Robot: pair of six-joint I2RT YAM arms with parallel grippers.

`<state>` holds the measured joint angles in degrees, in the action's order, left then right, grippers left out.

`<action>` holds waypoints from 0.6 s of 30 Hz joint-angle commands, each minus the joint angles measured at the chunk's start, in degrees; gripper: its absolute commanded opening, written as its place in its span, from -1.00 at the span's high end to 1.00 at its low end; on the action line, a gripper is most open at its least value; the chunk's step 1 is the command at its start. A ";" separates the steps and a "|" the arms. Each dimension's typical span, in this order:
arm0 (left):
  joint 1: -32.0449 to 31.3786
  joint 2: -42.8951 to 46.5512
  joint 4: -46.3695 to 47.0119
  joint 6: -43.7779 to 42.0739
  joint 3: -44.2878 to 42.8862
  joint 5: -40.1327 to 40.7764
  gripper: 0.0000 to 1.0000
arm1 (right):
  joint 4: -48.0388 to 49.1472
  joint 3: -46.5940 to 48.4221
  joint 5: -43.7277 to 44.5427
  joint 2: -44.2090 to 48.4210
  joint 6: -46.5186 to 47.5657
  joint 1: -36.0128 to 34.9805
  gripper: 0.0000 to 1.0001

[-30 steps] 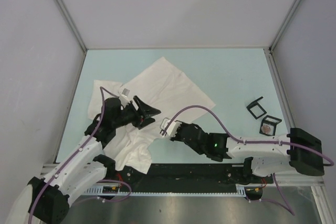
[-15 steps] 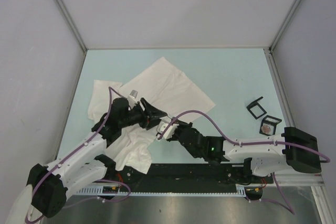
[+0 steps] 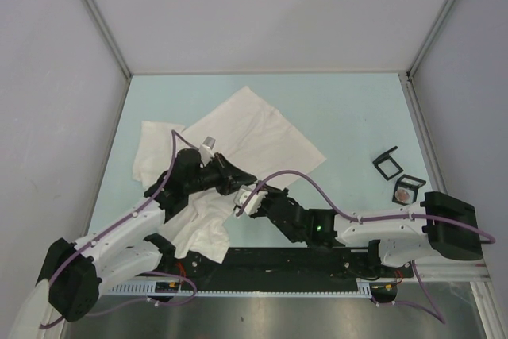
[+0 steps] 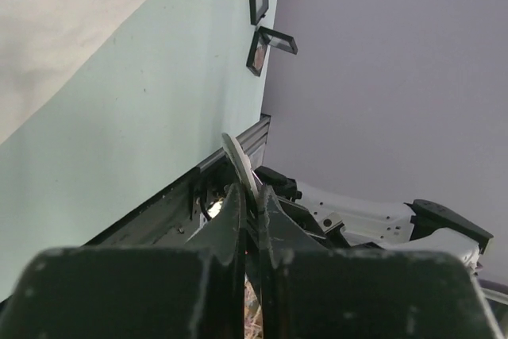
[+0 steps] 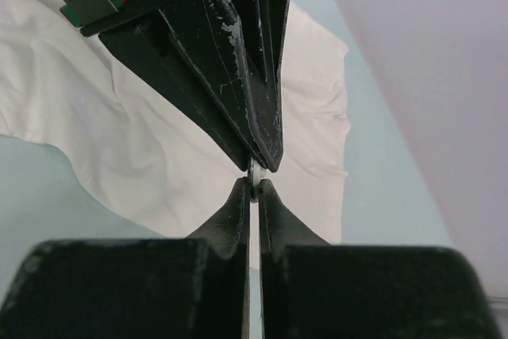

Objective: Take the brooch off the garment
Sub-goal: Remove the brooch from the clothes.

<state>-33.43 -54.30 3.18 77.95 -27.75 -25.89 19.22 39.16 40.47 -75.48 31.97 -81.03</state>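
The brooch (image 5: 254,172) is a thin pale disc seen edge-on, pinched from both sides. My right gripper (image 5: 254,184) is shut on its lower rim. My left gripper (image 4: 250,190) is shut on it too, its black fingers (image 5: 238,77) coming in from above in the right wrist view. In the left wrist view the brooch (image 4: 236,156) pokes out past the fingertips. From above, the left gripper (image 3: 244,181) and the right gripper (image 3: 255,193) meet tip to tip at the near right edge of the white garment (image 3: 254,129). The brooch is held well clear of the cloth.
Two small black open cases (image 3: 389,163) (image 3: 409,190) stand at the right of the table, the nearer one holding something pinkish. The black base rail (image 3: 278,260) runs along the near edge. Grey walls close in the table on three sides.
The left gripper, open a second ago, has swung right to the right gripper and shut on the brooch. The right arm has shifted slightly left, still holding it.
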 commanded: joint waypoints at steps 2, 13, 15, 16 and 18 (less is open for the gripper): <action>-0.32 1.57 5.34 -5.68 0.68 1.72 0.99 | -1.10 0.66 4.09 0.86 -8.19 0.00 0.54; 5.22 2.27 9.83 -36.45 0.50 -9.43 0.99 | -27.40 -0.83 -31.65 14.39 -47.42 15.01 -0.01; 5.31 2.88 8.43 -38.39 -0.64 -11.55 0.99 | -26.52 -1.19 -39.57 17.55 -51.71 20.44 -0.04; 5.39 3.15 8.33 -39.45 -0.90 -12.33 0.99 | -26.26 -1.27 -42.11 18.43 -52.79 22.30 -0.05; 5.39 3.94 8.51 -39.89 -1.61 -14.09 0.99 | -25.73 -1.28 -48.10 21.07 -54.89 26.08 -0.11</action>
<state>-28.34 -52.56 8.97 45.43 -27.11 -34.00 -5.91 38.00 9.58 -59.24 -11.40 -61.19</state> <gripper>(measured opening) 0.023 0.526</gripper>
